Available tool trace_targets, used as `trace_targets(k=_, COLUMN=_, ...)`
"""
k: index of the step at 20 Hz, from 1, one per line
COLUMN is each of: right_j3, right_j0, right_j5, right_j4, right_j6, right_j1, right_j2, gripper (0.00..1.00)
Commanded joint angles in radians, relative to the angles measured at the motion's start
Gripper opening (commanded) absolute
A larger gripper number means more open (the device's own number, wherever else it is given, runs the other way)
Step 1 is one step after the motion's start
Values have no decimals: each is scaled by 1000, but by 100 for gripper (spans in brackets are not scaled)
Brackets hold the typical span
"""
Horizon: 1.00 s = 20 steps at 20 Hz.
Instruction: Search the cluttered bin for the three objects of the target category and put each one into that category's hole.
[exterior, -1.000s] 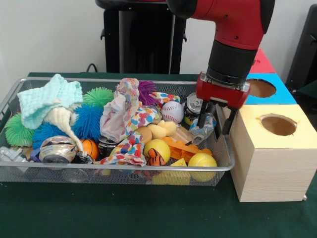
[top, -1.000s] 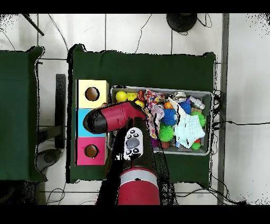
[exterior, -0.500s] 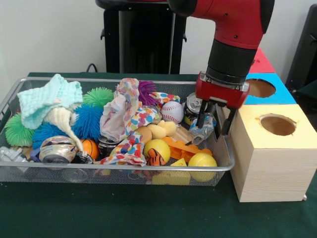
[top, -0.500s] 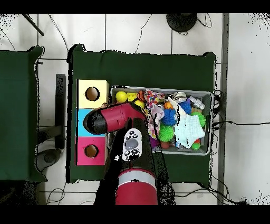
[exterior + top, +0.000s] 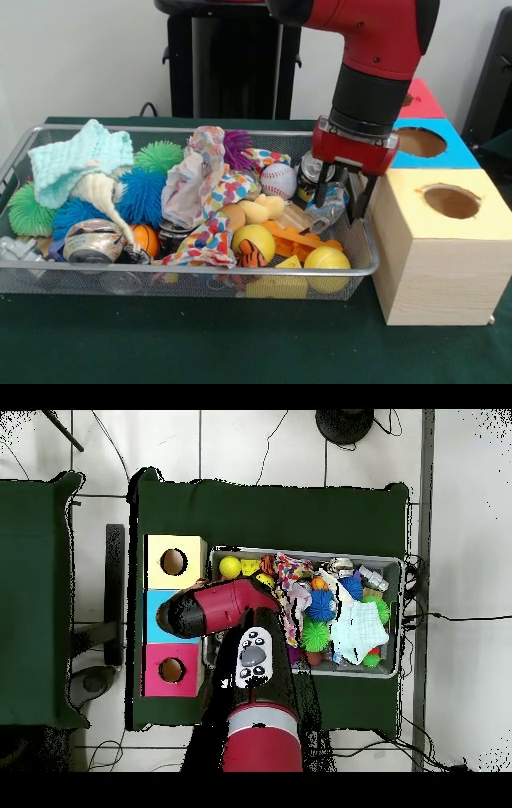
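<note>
At the right of the front view, the gripper (image 5: pixel 338 198) hangs just inside the right end of the bin (image 5: pixel 16 160), its fingers open around a crushed plastic bottle lying between them. The bottle appears to lie in the clutter, beside a can (image 5: pixel 310 174) that stands behind it. To the left lie a baseball (image 5: pixel 278 181), patterned cloths (image 5: pixel 210 180), yellow balls (image 5: pixel 254 240), an orange block (image 5: pixel 300 242) and, further left, spiky balls (image 5: pixel 142 194) and a pale blue cloth (image 5: pixel 78 160). Another can (image 5: pixel 92 241) lies at the lower left of the bin.

Which category is the target I cannot tell, and the gripper holds nothing now. Once grasped, a target object must clear the bin's rim and travel right to one of the boxes; which hole belongs to the category I cannot tell. The yellow box (image 5: pixel 436 256) stands just beside the bin at the lower right, the blue box (image 5: pixel 452 152) behind it, and the red box (image 5: pixel 422 102) behind that.

The overhead view shows all three boxes in a column at the left, yellow box (image 5: pixel 176 562) uppermost, the yellow and red boxes' holes visible, on the green bench (image 5: pixel 270 509); but the arm (image 5: pixel 215 609) hides the gripper and the bottle there. Only the front view shows the open fingers.
</note>
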Motion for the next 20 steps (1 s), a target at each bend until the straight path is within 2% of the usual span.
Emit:
trace_targets(k=1, right_j3=77, right_j0=-69, right_j5=43, right_j4=-30, right_j6=15, right_j1=120, right_j2=2, gripper=100)
trace_targets(k=6, right_j3=72, right_j0=-91, right_j5=46, right_j4=-24, right_j6=2, right_j1=116, right_j2=16, gripper=100)
trace_targets(k=13, right_j3=134, right_j0=-146, right_j5=95, right_j4=-12, right_j6=-60, right_j1=14, right_j2=60, gripper=100)
trace_targets(k=17, right_j3=115, right_j0=-138, right_j5=69, right_j4=-11, right_j6=-24, right_j1=54, right_j2=57, gripper=100)
trace_targets(k=20, right_j3=122, right_j0=-135, right_j5=55, right_j4=-18, right_j6=-17, right_j1=51, right_j2=52, gripper=100)
